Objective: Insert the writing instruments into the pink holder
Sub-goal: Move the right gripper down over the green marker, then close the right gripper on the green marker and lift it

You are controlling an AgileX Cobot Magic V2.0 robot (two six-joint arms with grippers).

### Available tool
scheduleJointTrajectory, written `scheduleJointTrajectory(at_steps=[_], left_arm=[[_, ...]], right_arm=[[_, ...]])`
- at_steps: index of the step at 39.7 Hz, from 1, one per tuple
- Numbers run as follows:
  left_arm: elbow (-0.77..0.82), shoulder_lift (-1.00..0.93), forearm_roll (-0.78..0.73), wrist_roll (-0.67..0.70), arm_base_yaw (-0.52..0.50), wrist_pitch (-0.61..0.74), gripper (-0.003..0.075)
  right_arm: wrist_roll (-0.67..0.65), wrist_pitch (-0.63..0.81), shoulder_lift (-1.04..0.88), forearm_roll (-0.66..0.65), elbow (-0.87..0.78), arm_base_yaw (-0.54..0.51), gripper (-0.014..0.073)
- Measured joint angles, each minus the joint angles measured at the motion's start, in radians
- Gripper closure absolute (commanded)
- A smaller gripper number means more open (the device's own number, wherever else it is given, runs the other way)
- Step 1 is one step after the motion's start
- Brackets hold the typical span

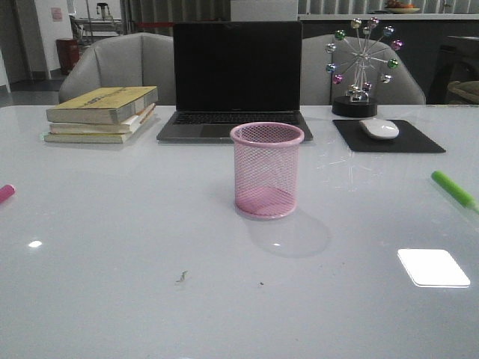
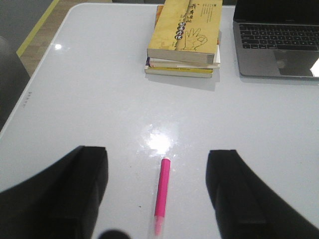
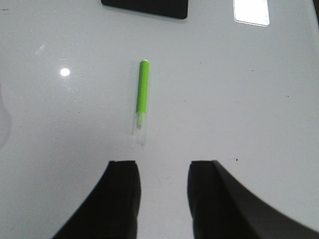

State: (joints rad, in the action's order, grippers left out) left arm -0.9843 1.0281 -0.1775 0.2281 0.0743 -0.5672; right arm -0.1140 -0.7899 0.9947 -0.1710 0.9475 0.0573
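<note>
The pink wire-mesh holder (image 1: 267, 170) stands upright in the middle of the table, empty. The magenta pen (image 2: 162, 195) lies flat at the table's left edge, where the front view shows only its tip (image 1: 5, 193). My left gripper (image 2: 157, 164) hovers over it, open wide, the pen lying far below the two fingers and touching neither. The lime green pen (image 3: 142, 93) lies flat at the right edge (image 1: 454, 190). My right gripper (image 3: 164, 167) is open, high above the table, holding nothing. Neither arm shows in the front view.
A stack of books (image 1: 102, 113) lies at the back left, an open laptop (image 1: 236, 78) at the back centre. A white mouse (image 1: 379, 129) on a black pad (image 1: 388, 137) and a ball ornament (image 1: 361, 66) stand at the back right.
</note>
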Motion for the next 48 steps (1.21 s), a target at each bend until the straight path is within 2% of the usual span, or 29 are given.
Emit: scheduleJointTrajectory(at_steps=[16, 24, 35, 48], left_arm=[[0.000, 0.000, 0.002, 0.000, 0.000, -0.014, 0.0230], [0.000, 0.000, 0.002, 0.000, 0.000, -0.014, 0.0230], [0.000, 0.000, 0.002, 0.000, 0.000, -0.014, 0.0230], [0.000, 0.000, 0.002, 0.000, 0.000, -0.014, 0.0230]], right_arm=[[-0.001, 0.011, 0.005, -0.005, 0.000, 0.000, 0.0216], [-0.014, 0.016, 0.069, -0.009, 0.051, 0.000, 0.0216], [-0.030, -0.002, 0.278, -0.009, 0.208, -0.002, 0.0216], [-0.067, -0.022, 0.630, 0.024, 0.351, -0.045, 0.0216]])
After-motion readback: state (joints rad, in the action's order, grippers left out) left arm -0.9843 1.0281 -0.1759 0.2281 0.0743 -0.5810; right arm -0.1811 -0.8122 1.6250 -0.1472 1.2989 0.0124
